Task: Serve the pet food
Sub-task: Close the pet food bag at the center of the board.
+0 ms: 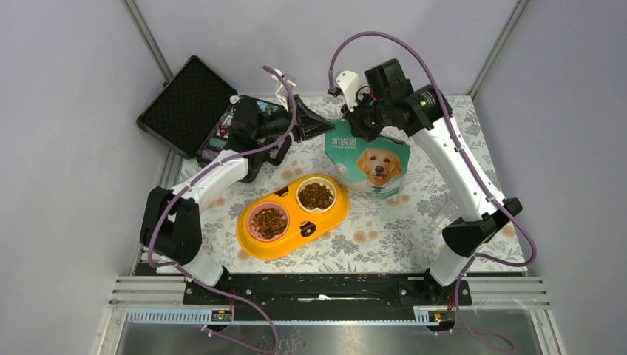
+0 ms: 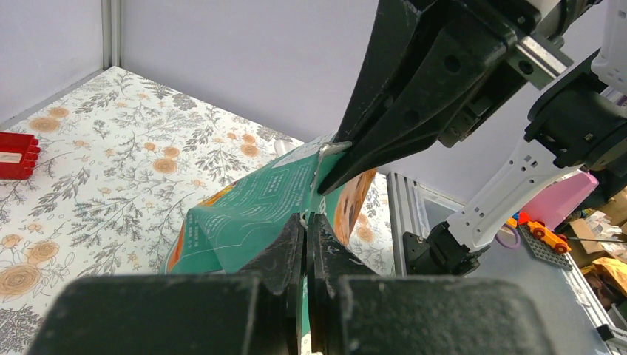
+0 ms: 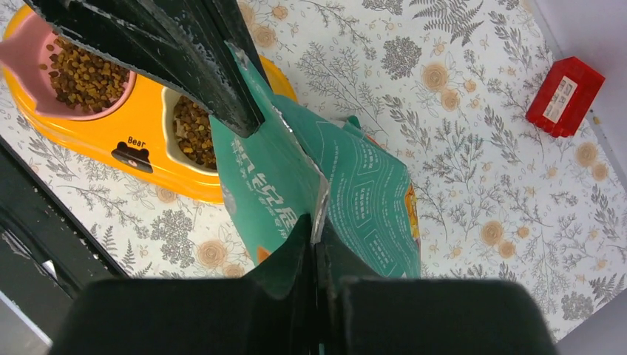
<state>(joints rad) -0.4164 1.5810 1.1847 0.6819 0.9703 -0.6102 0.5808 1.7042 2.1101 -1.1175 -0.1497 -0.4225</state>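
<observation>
Left gripper (image 2: 304, 222): jaws closed, pinching the top edge of the pouch (image 1: 373, 166).
Right gripper (image 3: 314, 231): jaws closed on the same top edge, just beside the left.
Pouch: teal and white, dog print, standing on the floral table (image 1: 414, 237) just behind the orange feeder (image 1: 329, 220).
Pet food (image 1: 270, 221): brown kibble in both feeder bowls, pink and white.
Red block (image 3: 564, 96): well apart, at the table edge.

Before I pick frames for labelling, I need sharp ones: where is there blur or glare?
Top external: evenly lit, sharp, teal-and-white stand-up pouch readable. Left wrist: left gripper close and blurred, pouch behind sharper. Right wrist: right gripper blurred; dark-brown dry kibble in the orange plastic double bowl crisp. No strong glare anywhere.
</observation>
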